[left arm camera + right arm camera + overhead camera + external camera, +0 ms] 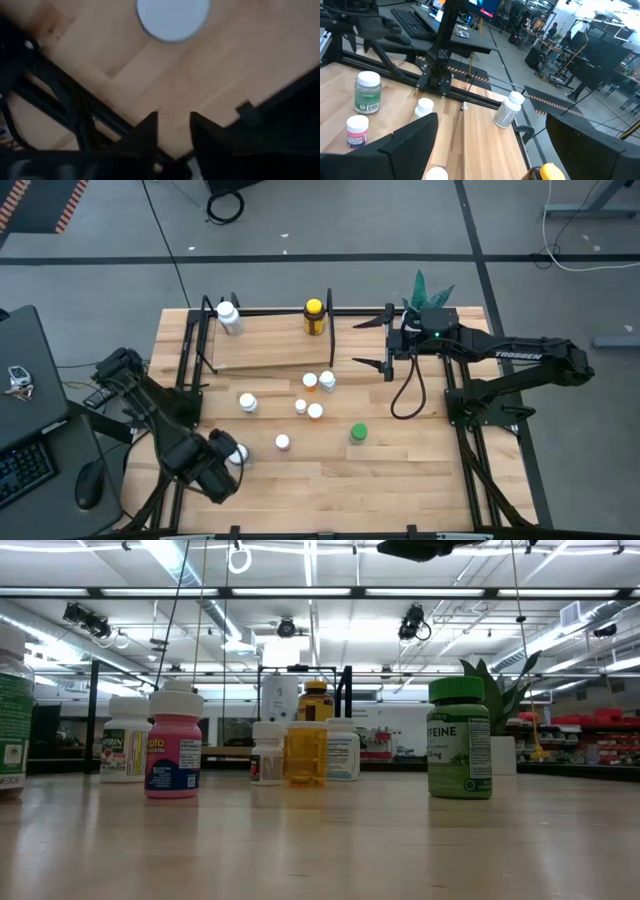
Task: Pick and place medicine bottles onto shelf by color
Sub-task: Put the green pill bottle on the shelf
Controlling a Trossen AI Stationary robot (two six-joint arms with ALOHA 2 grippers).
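The shelf (265, 350) is a light wood board in black rods at the table's far side. On it are a white bottle (228, 318) and an amber bottle with a yellow cap (314, 317). Several bottles stand on the table: white ones (247, 402), an orange one (309, 381), a pink one (282, 442) and a green one (358, 434). My left gripper (228, 464) is over the near left of the table, slightly open and empty, beside a white-capped bottle (172, 17). My right gripper (372, 343) is wide open and empty to the right of the shelf.
A white pot with a green plant (428, 288) stands at the far right, behind my right arm. A laptop (25, 395) and a mouse (88, 485) lie left of the table. The shelf's black rods (331, 330) stand up around the board.
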